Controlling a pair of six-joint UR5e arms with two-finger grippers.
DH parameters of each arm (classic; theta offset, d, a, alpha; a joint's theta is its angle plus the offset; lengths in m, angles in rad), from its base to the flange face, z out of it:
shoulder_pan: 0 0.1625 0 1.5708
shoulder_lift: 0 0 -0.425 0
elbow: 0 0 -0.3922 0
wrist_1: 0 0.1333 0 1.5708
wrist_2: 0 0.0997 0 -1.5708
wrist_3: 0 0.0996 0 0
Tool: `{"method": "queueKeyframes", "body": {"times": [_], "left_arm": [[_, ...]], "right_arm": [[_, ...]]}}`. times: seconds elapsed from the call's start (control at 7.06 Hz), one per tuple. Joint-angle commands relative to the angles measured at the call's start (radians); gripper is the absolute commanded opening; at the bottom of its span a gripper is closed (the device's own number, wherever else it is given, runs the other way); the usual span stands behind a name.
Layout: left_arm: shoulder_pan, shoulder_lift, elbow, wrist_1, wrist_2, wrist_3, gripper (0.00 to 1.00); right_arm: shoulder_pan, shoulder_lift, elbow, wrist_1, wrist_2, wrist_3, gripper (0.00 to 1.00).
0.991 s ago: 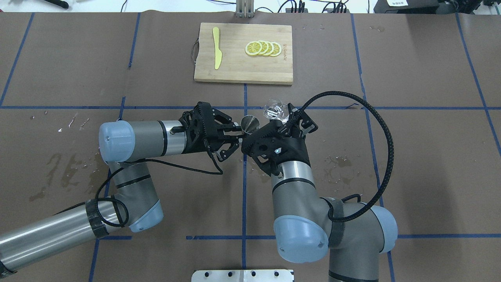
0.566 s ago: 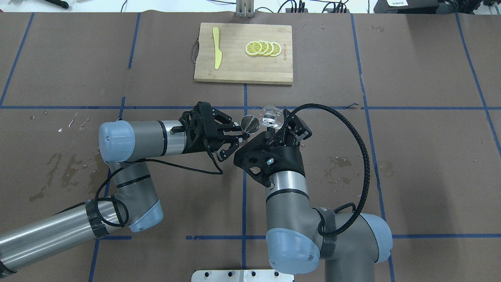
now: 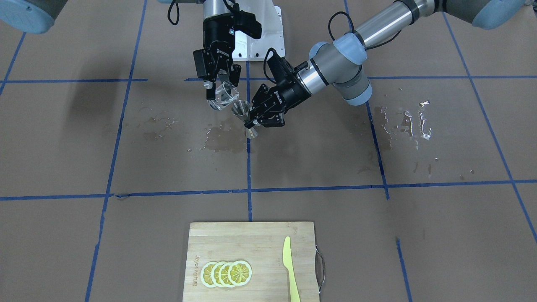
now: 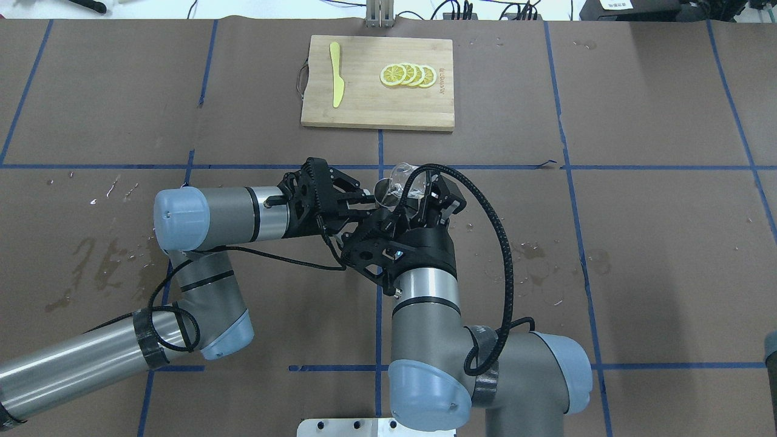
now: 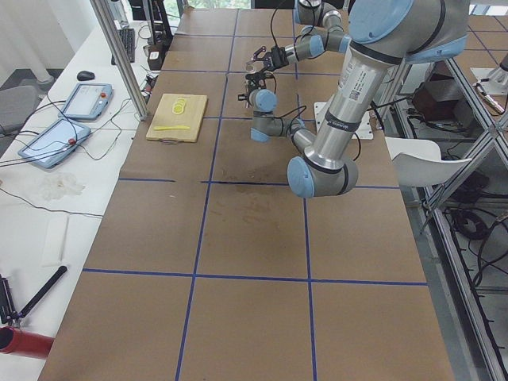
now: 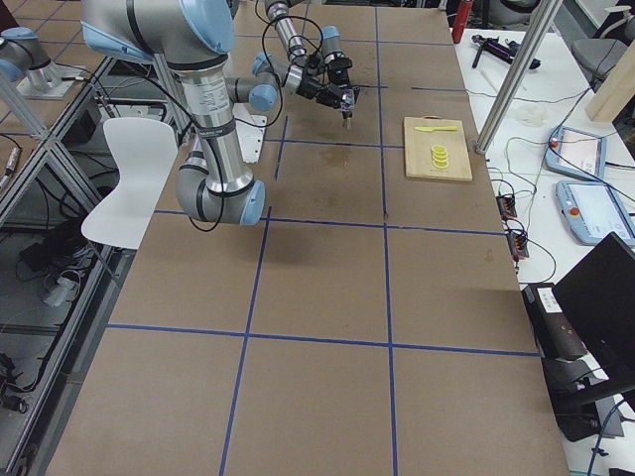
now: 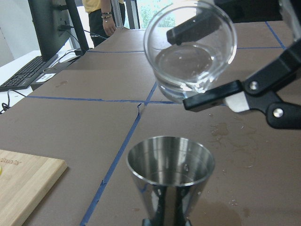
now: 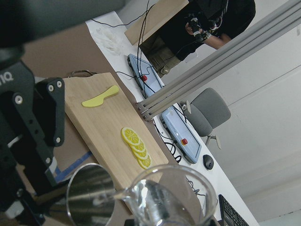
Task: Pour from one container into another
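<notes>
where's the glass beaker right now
In the front-facing view the beaker hangs tilted in the right gripper, left of centre, its lip by the mouth of the jigger held by the left gripper.

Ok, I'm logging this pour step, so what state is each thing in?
beaker: tilted, lip toward the jigger, held in air.
jigger: upright, mouth up, thin stream running in from beaker.
right gripper: shut on beaker.
left gripper: shut on jigger.
lemon slices: overlapping row on board.
knife: flat on board.
table: wet patches.

Cutting board (image 4: 376,109) bears lemon slices (image 4: 408,75) and yellow knife (image 4: 336,82).
</notes>
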State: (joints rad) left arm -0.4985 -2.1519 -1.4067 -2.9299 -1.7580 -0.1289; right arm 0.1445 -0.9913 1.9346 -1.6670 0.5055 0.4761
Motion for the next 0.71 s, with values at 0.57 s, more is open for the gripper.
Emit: {"method": "queueKeyframes", "body": {"times": [0.57], "left_arm": [[0.0, -0.002, 0.0, -0.002, -0.002, 0.0, 0.0]], "right_arm": [[0.017, 0.014, -0.006, -0.091, -0.033, -0.144, 0.0]]}}
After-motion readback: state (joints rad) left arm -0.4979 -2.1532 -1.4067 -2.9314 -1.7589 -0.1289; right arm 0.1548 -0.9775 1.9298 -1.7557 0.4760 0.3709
